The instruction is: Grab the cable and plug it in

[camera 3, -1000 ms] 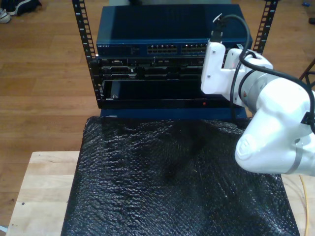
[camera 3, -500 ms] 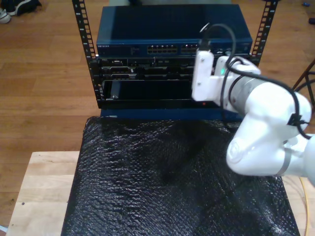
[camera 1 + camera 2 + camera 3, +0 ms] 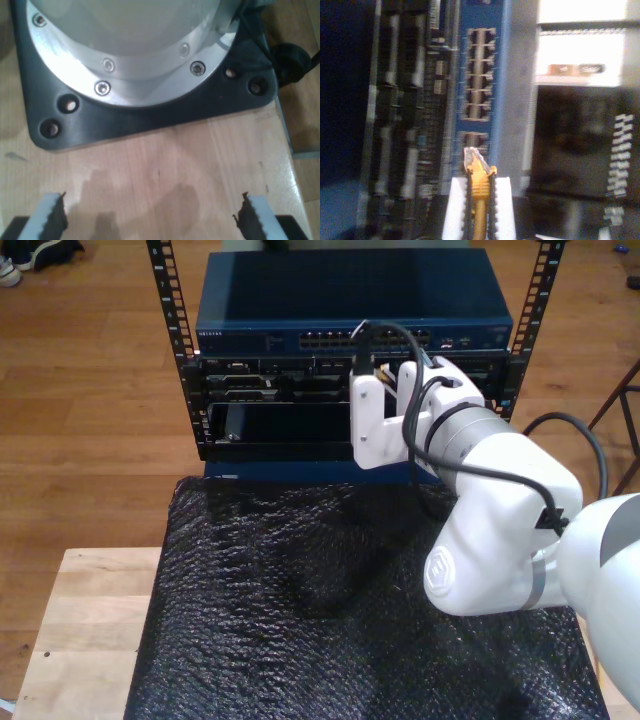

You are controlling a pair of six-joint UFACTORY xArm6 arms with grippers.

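Note:
My second gripper is shut on the orange-yellow cable, which runs between its white fingers. The cable's clear plug sticks out ahead of them, just short of a port row on the blue switch. In the exterior view the second arm reaches to the middle of the rack front, below the switch's ports, with a speck of yellow cable at its wrist. My first gripper is open over bare wooden tabletop, facing an arm's black base plate.
A black bubble-wrap sheet covers the table in front of the rack. Perforated rack rails stand at both sides of the switch. Dark equipment panels sit beneath it. Wooden floor surrounds the rack.
The second arm has swung toward the exterior view's left, from the right end of the rack front to its middle, and sits closer to the ports.

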